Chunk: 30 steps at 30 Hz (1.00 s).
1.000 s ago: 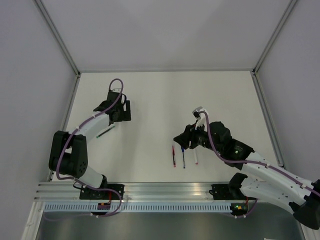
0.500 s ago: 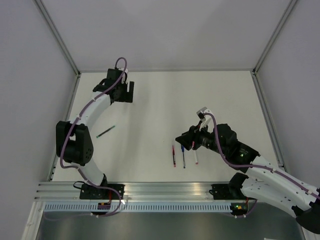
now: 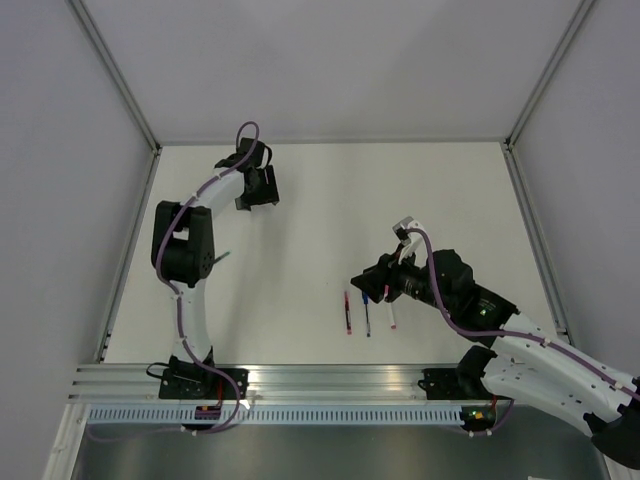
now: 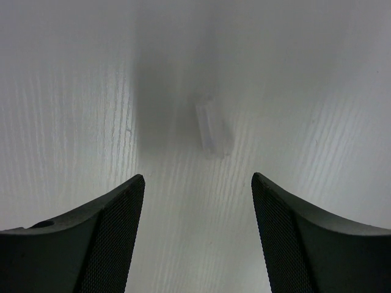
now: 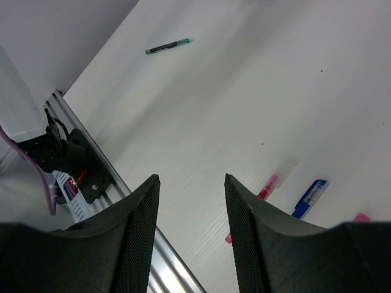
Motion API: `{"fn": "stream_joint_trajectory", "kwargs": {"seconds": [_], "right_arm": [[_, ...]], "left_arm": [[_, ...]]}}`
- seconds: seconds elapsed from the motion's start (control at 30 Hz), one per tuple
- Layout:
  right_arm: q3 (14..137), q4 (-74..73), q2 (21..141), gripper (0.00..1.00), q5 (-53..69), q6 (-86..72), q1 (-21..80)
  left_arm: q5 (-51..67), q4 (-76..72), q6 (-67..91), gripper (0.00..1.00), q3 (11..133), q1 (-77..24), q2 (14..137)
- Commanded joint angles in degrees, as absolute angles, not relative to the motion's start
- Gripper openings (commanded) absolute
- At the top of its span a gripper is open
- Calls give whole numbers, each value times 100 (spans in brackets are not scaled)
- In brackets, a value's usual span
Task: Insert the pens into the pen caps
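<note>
My left gripper [image 3: 257,198] is open and empty at the far left of the table. In the left wrist view [image 4: 197,177] a small clear, whitish pen cap [image 4: 212,128] lies on the table just ahead of the gap between its fingers. My right gripper [image 3: 363,280] is open and empty, high above the table beside the pens. A red pen [image 3: 347,311], a blue pen [image 3: 367,316] and a white pen [image 3: 392,312] lie side by side near the front. In the right wrist view [image 5: 190,178] I see the red pen [image 5: 269,185], the blue pen [image 5: 308,198] and the green pen [image 5: 169,46].
The left arm's elbow [image 3: 180,250] hangs over the left side and covers most of the green pen [image 3: 219,255]. The aluminium rail [image 3: 330,378] runs along the near edge. Grey walls close the table on three sides.
My left arm has swung away from the green pen toward the table's far left and now looks down at the clear cap. My right gripper shifted slightly and has since held still.
</note>
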<state>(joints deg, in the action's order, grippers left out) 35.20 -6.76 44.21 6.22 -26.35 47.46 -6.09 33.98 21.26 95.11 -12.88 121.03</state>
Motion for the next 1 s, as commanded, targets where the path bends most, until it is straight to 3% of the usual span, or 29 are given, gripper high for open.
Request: {"fn": "stream_joint_trajectory", "kwargs": {"seconds": [0.0,0.43,0.63,0.87,0.97], "right_arm": [[3472,-396,4350,54,765,-2716,4737],[3489,-413,4368,53,747,-2672,4737],[3489,-413,4280,53,782,-2698,4737],[3454,-361,4184,53,896,-2733,4746],[3410,-334,4175,53,791,-2733,4737]], "left_arm": [[-984,3252,2680,75,9922,-1274,12365],[-1282,3514,2813,66,10766,-1274,13438],[-1319,3735,2584,49,10802,-1283,13465],[-985,4078,2400,52,10705,-1274,13236],[-722,4052,2312,42,10714,-1283,13289]]}}
